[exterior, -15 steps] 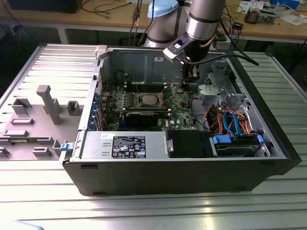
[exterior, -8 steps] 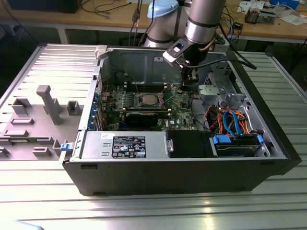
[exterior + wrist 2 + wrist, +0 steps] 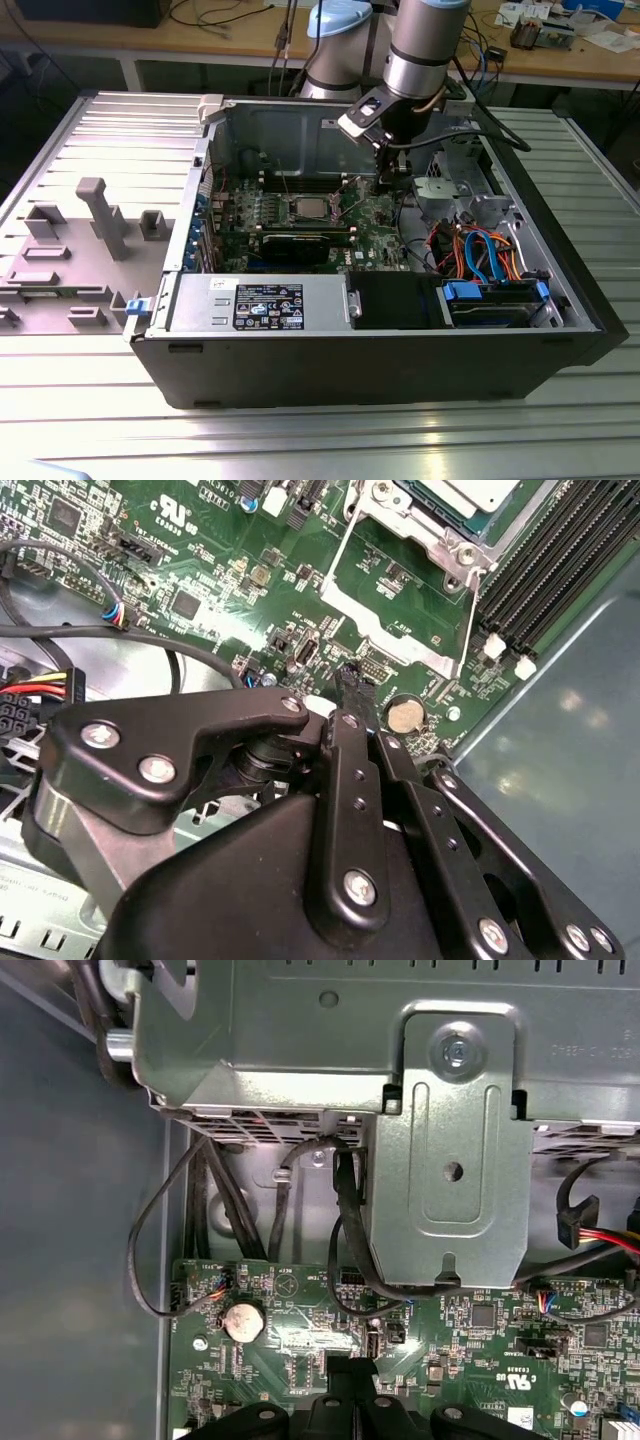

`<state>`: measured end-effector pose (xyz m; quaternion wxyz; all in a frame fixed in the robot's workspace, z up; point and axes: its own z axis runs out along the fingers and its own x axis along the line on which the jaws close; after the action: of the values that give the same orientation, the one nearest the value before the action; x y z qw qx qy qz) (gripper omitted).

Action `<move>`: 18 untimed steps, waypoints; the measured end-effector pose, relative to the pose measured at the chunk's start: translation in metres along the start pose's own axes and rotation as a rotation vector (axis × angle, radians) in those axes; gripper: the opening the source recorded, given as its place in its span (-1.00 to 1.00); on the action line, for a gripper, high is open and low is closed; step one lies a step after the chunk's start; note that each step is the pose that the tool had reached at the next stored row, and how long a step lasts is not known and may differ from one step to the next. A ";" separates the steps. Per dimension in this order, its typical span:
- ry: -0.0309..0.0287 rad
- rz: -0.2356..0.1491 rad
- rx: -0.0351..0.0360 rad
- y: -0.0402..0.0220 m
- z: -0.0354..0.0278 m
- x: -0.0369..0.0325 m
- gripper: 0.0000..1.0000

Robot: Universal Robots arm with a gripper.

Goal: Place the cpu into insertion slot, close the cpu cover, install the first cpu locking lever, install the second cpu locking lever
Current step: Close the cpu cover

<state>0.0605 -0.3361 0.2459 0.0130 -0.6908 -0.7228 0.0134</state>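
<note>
The arm reaches down into an open computer case [image 3: 380,370] that lies on a ribbed metal tabletop [image 3: 300,440]. Its gripper [image 3: 392,178] hangs low over the green motherboard [image 3: 200,570], and its jaws are closed together with nothing between them. In both wrist views the closed tips stand just beside a round coin cell [image 3: 405,715]. The cpu [image 3: 309,208], silver-grey on top, lies flat in the insertion slot [image 3: 330,210], apart from the gripper toward the exterior view's left. In the second wrist view the cpu cover [image 3: 432,532] is open, swung away from the chip, and thin wire levers [image 3: 338,565] run along the socket's sides; whether they are latched cannot be told. Black memory slots [image 3: 560,550] lie beside the socket.
</note>
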 end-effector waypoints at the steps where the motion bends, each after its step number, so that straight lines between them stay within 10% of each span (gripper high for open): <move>1: 0.0000 0.000 0.0000 0.0000 0.0000 0.0000 -0.79; 18: 0.0001 0.000 -0.0001 -0.0113 0.0007 0.0005 -0.79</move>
<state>0.0492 -0.3361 0.2456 0.0130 -0.6908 -0.7228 0.0133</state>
